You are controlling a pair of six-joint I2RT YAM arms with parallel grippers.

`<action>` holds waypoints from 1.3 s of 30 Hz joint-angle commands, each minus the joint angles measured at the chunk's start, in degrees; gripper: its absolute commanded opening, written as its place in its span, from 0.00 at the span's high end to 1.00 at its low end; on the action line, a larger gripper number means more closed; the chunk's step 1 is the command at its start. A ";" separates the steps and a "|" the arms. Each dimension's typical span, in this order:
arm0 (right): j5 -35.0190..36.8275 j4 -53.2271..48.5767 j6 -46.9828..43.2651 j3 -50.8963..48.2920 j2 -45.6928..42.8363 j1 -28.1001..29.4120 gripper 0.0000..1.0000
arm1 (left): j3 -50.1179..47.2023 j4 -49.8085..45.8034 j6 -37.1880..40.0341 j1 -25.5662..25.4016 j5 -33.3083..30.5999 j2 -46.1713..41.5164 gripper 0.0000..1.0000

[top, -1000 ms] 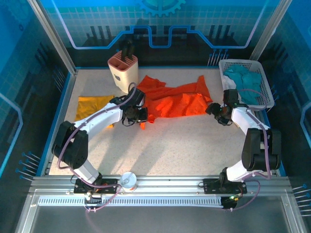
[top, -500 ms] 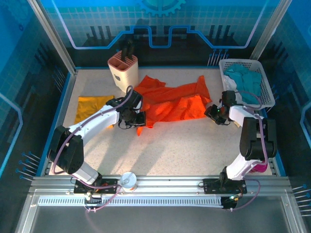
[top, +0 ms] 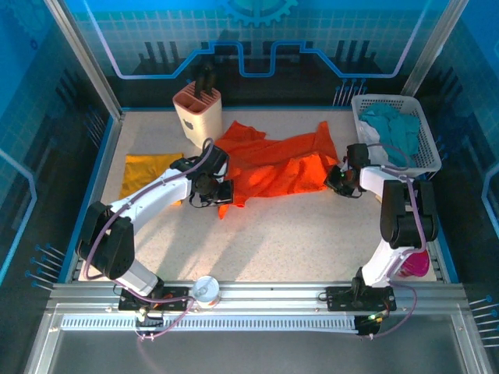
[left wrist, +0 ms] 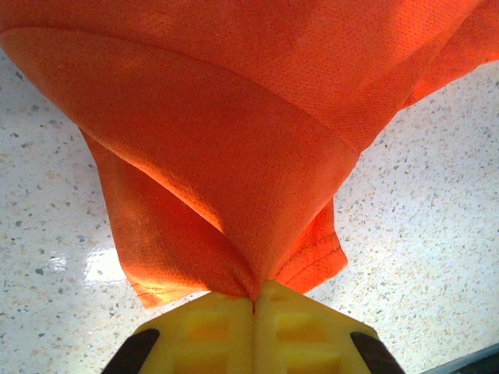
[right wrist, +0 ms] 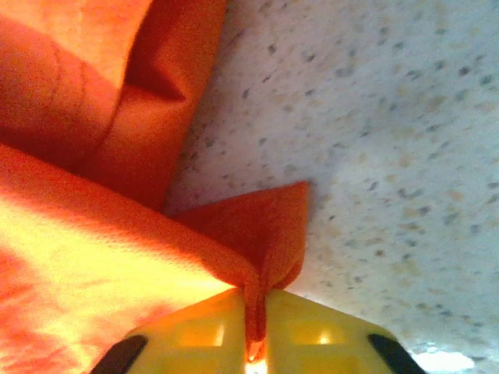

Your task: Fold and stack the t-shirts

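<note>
Orange-red t-shirt (top: 273, 167) being pinched at both ends

Orange-red cloth is lying crumpled across the far middle of the speckled bench (top: 296, 234), spreading between the two arms. The left fingers (left wrist: 242, 323) are clenching shut on a gathered fold at the shirt's near left edge; in the left wrist view the cloth is fanning up and out from the closed yellow pads. The right fingers (right wrist: 273, 323) are pinching a thin fold of the shirt's right edge between their yellow pads, with a small pointed corner sticking out beside them over the bench. The mustard-yellow t-shirt (top: 148, 171) is lying flat at the left side of the bench, just beyond the left arm and well apart from the right one. A beige holder (top: 197, 117) with dark handles is standing at the far edge, just beside the orange-red shirt's left tip. A white basket (top: 425, 152) is sitting at the far right, holding teal cloth (top: 394, 128)
</note>
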 commanded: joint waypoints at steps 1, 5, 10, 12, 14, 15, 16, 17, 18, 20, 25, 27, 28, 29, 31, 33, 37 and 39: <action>-0.14 -0.96 -0.53 0.90 -2.45 0.68 0.97 | 0.14 -3.74 3.16 1.04 -1.16 -1.30 1.00; 3.62 -9.76 -3.08 2.34 -7.22 1.77 1.00 | 0.80 -6.18 6.21 2.82 -3.11 -2.17 1.00; 8.75 -20.57 -4.73 0.97 -14.09 2.32 1.00 | 2.29 -8.65 9.50 2.92 -3.13 -2.46 1.00; 9.38 -22.44 -3.81 -1.43 -18.15 2.36 1.00 | 2.22 -9.07 9.87 2.90 -3.43 -2.48 1.00; 9.66 -23.83 -3.01 -3.39 -22.23 2.62 1.00 | 1.72 -9.01 9.87 2.92 -3.34 -2.57 1.00; 10.24 -25.20 -2.82 -3.98 -24.31 2.66 1.00 | 1.48 -9.00 9.87 2.91 -3.14 -2.65 1.00; 11.16 -26.46 -2.84 -4.28 -26.15 3.09 1.00 | 1.23 -9.01 9.82 2.89 -2.98 -2.74 1.00; 12.70 -27.85 -2.89 -4.52 -28.17 3.80 1.00 | 0.96 -8.90 9.81 2.96 -2.81 -2.82 1.00; 13.92 -29.64 -2.97 -4.48 -29.88 4.31 1.00 | 0.66 -8.87 9.91 2.90 -2.51 -2.83 1.00; 15.76 -32.93 -2.85 -4.45 -32.37 4.97 0.99 | -0.05 -8.58 10.11 2.88 -2.34 -3.13 1.00; 19.94 -38.02 -3.05 -4.55 -37.57 5.25 0.97 | -1.05 -8.24 10.57 2.91 -2.38 -3.53 1.00; 21.10 -39.76 -3.73 -4.20 -38.21 5.30 0.95 | -1.11 -8.51 10.94 2.90 -1.55 -3.50 1.00; 21.01 -40.20 -4.14 -4.24 -38.34 5.33 0.94 | -1.12 -8.68 11.12 2.88 -1.24 -3.51 1.00; 20.61 -40.33 -4.69 -4.43 -38.43 5.30 0.93 | -1.36 -8.90 11.24 2.90 -0.92 -3.51 1.00; 17.87 -39.06 -6.26 -5.25 -38.08 5.50 0.86 | -2.36 -9.01 11.17 2.91 -0.49 -3.62 1.00; 15.12 -38.78 -6.45 -7.02 -36.16 5.81 0.79 | -3.83 -8.61 10.93 2.73 1.27 -3.79 1.00; 12.65 -36.07 -7.15 -8.52 -32.85 6.36 0.71 | -6.00 -7.97 10.23 0.54 3.53 -3.85 1.00; 11.96 -34.85 -7.37 -7.83 -31.88 6.40 0.53 | -6.56 -8.03 9.71 -1.44 4.35 -3.56 0.99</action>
